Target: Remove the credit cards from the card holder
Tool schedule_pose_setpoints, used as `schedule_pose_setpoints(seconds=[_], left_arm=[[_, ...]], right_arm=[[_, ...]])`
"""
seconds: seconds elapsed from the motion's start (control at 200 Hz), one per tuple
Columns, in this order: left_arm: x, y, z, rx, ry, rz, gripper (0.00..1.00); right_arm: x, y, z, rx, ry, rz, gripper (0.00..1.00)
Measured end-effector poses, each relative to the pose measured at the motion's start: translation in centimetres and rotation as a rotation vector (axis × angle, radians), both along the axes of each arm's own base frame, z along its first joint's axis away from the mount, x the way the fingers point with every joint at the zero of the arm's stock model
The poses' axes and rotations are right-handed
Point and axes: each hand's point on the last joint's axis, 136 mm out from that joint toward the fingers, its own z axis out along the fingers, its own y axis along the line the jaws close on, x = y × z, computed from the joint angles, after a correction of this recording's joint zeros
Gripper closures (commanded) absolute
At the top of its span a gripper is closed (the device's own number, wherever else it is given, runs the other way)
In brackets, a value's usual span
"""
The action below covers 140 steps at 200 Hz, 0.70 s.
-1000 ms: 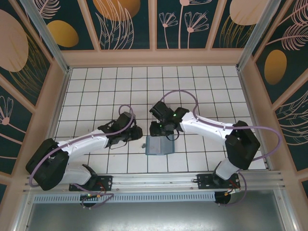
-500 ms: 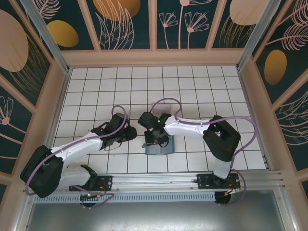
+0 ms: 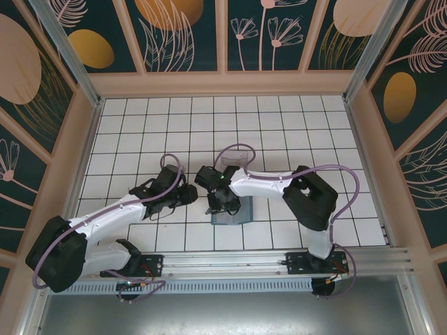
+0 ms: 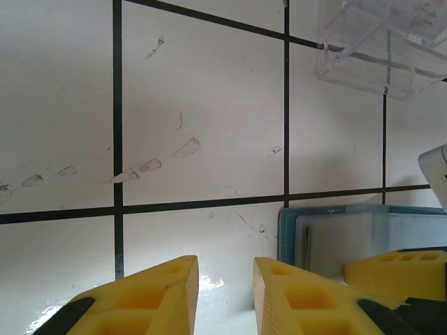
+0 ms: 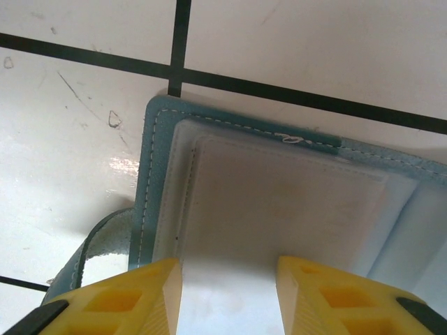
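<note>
Shift: our right gripper [image 5: 229,272] has slid left over the card holder [image 5: 148,181], released, poised to start pulling. Our left gripper [image 4: 225,269] hovers released.

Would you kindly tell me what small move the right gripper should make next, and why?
Probably lower and close the right gripper on the near edge of the pale card: its jaws stand apart over that card, which sits tucked in the open card holder.
</note>
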Motion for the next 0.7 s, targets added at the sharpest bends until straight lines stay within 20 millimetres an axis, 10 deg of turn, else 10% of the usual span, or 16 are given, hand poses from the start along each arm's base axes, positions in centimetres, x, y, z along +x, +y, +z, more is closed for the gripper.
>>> schedule_pose_setpoints(seconds=[0.701], left_arm=[[-0.16,-0.57,0.37,0.007,-0.01,-0.068,0.72]], right_arm=[[-0.11,-0.07,0.13,-0.018,-0.017,-0.005,1.0]])
